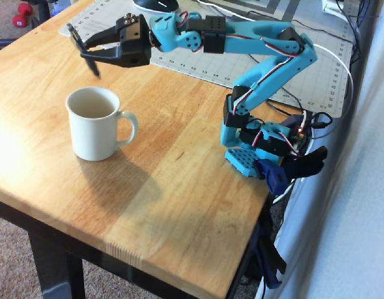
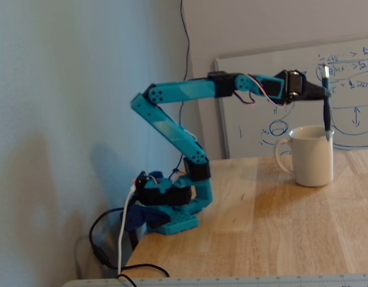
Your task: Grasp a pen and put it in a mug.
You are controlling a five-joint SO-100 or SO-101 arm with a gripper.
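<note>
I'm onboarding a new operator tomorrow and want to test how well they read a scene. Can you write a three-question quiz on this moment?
1. True or false: the pen is lying flat on the wooden table.
2. In the overhead view, the mug has its handle pointing: A) left, B) right, C) toward the cutting mat.
3. Fill in: in the fixed view, the pen hangs roughly ____ from the gripper.

Key
1. False: the gripper holds it in the air.
2. B.
3. Upright (vertical), its lower end near the mug's rim.
</note>
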